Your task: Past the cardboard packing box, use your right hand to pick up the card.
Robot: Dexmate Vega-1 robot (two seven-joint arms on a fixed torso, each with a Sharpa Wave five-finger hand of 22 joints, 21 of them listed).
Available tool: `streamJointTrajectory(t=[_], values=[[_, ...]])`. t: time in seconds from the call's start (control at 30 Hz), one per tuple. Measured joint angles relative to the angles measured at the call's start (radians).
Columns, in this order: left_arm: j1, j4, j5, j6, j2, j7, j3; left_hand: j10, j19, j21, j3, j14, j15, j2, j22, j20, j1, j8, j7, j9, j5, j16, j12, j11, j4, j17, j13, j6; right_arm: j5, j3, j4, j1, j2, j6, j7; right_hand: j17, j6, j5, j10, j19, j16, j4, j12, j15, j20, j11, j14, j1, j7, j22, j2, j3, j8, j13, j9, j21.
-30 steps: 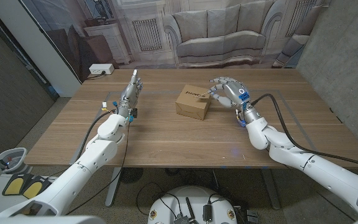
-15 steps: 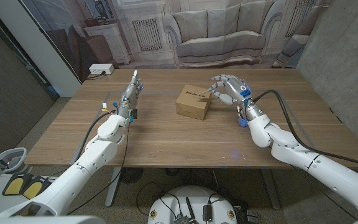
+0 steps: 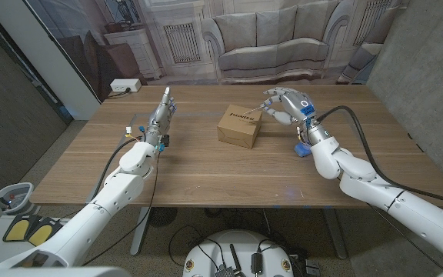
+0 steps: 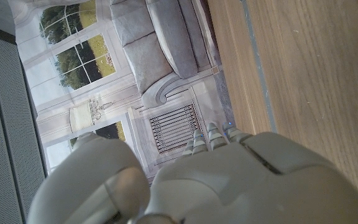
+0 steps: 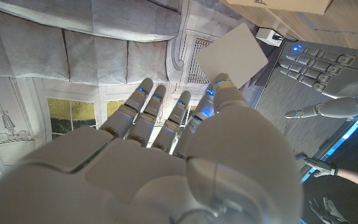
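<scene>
Head view: the right hand [image 3: 285, 105] rises off the surface [image 3: 206, 165] at about 3 o'clock from the box [image 3: 239, 126], a thin pale card [image 3: 254, 110] pinched at its fingertips. A second ago the same hand sat lower, held in the air near the box's far right corner; now it stands higher and farther back, and the card's edge shows in the air just over the box's far right corner. The box itself has not shifted. The left hand [image 3: 161, 114] stays where it was, at about 9 o'clock from the box and well apart from it, standing on edge with fingers straight and together, holding nothing.

Left wrist view: the back of the left hand [image 4: 229, 180] looks along the bare wooden surface [image 4: 303, 74] toward the printed backdrop; nothing lies between its fingers.

Right wrist view: the card [image 5: 232, 58] sits white and square at the tip of one finger of the right hand [image 5: 166, 155], the other fingers spread loosely beside it, so the hold is a light pinch rather than a full grasp. The box's [image 5: 284, 5] edge shows just beyond the card.

By these pictures the pick-up looks done: the card is off the surface and clear of the box. The narrow pinch seems the one risk to it.
</scene>
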Motion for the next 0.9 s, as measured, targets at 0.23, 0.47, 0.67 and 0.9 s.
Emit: streamJointTrajectory(t=[0.23, 0.47, 0.67, 0.9], values=[[-0.004, 0.0, 0.0, 0.005, 0.0, -0.001, 0.001, 0.0, 0.0, 0.0, 0.0, 0.0, 0.0, 0.0, -0.002, 0.0, 0.0, 0.0, 0.0, 0.0, 0.0, 0.0, 0.0, 0.0, 0.0, 0.0, 0.0, 0.0, 0.019, 0.03, -0.044, -0.02, -0.013, -0.013, 0.037, 0.0, 0.0, -0.004, 0.0, 0.002, 0.0, 0.0, 0.0, 0.0, -0.002, 0.0, 0.0, 0.0, 0.0, 0.0, 0.0, -0.008, 0.0, 0.0, 0.0, 0.0], [-0.008, 0.001, 0.001, 0.008, 0.0, -0.004, 0.005, 0.0, 0.0, 0.0, 0.0, 0.0, 0.0, 0.003, -0.003, 0.0, 0.003, 0.0, 0.0, 0.0, 0.0, 0.0, 0.0, 0.0, 0.0, 0.0, 0.0, 0.0, 0.031, 0.055, -0.08, -0.037, -0.024, -0.025, 0.067, 0.0, 0.0, -0.004, 0.0, 0.004, 0.0, 0.0, 0.0, 0.0, -0.004, 0.0, 0.0, 0.0, 0.0, 0.0, 0.0, -0.008, 0.001, 0.0, -0.001, 0.0], [-0.008, 0.001, 0.001, 0.008, -0.002, -0.004, 0.006, 0.0, 0.0, 0.0, 0.0, 0.0, 0.0, 0.004, -0.003, 0.0, 0.004, 0.0, 0.0, 0.0, 0.0, 0.0, 0.0, 0.0, 0.0, 0.0, 0.0, 0.0, 0.042, 0.076, -0.108, -0.048, -0.029, -0.031, 0.089, 0.0, 0.0, -0.004, 0.0, 0.004, 0.0, 0.0, 0.0, 0.0, -0.004, 0.0, 0.0, 0.0, 0.0, 0.0, 0.0, -0.008, 0.003, 0.002, 0.0, 0.0], [-0.002, -0.003, 0.002, 0.008, -0.002, -0.005, 0.008, 0.0, 0.0, 0.0, -0.003, 0.0, 0.0, 0.004, -0.003, 0.0, 0.004, 0.0, 0.0, 0.0, 0.0, 0.0, 0.0, 0.0, -0.003, 0.0, 0.0, 0.0, 0.047, 0.092, -0.133, -0.053, -0.03, -0.036, 0.107, 0.0, 0.0, -0.007, 0.0, 0.004, 0.0, 0.0, 0.0, 0.0, -0.004, 0.0, 0.0, 0.0, 0.0, 0.0, 0.0, -0.008, 0.003, 0.003, 0.0, 0.0]])
